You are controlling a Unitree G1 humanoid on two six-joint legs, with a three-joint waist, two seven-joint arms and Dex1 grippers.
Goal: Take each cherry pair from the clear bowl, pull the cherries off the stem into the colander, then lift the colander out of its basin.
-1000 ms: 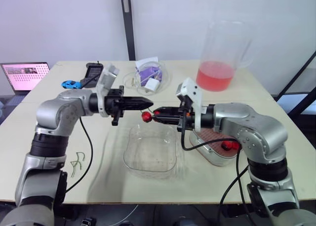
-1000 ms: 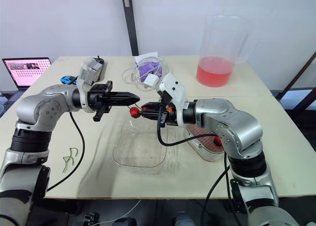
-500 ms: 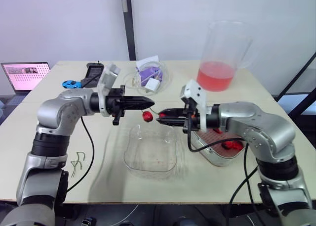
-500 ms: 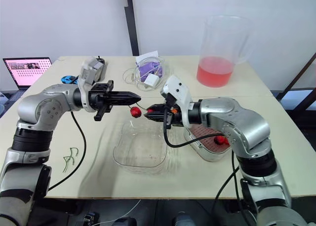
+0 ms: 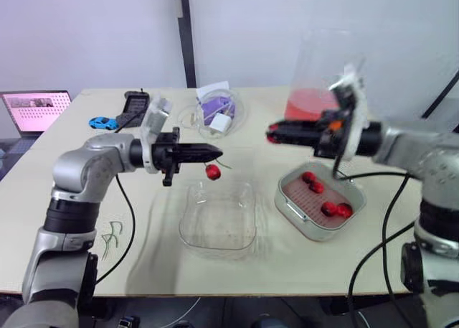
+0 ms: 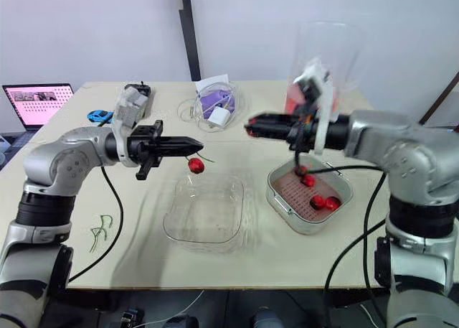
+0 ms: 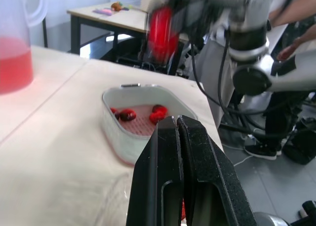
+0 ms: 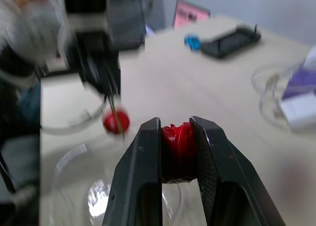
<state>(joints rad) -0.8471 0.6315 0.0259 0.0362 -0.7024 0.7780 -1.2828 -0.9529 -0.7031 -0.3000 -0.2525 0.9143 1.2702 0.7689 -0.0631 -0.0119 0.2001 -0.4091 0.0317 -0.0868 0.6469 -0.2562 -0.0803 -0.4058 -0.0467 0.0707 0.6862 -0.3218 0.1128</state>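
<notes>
— What sits around them on the worktop (image 5: 154,270)?
— Along the back edge there is a phone (image 5: 132,107), a blue toy car (image 5: 102,122) and a clear dish of cables (image 5: 215,113). A pitcher (image 5: 319,102) of pink liquid stands toward the back right corner, and a laptop (image 5: 36,109) beyond the left edge. A few bare green stems (image 5: 111,233) lie near the front left.
— And the task's things?
— The clear bowl (image 5: 219,235) is at the middle, near the front edge. Just to its right is the basin (image 5: 307,231) with the colander (image 6: 290,195) inside, four cherries (image 5: 315,186) on its floor.
— Anything in the way?
— A black cable (image 5: 336,169) from the right arm hangs over the colander, and the pitcher stands close behind that forearm.
— How are the arms posed?
— The left arm reaches in from the left edge with its forearm level. The left pincer (image 5: 217,153) points right above the bowl's back rim, its fingers pressed together on a thin stem (image 8: 114,109), and the hanging cherry (image 5: 213,171) dangles just below. The right arm is raised and stretched leftward. The right pincer (image 5: 273,134) is clamped on the loose cherry (image 8: 177,144), above the basin's back left corner and well apart from the left one.
</notes>
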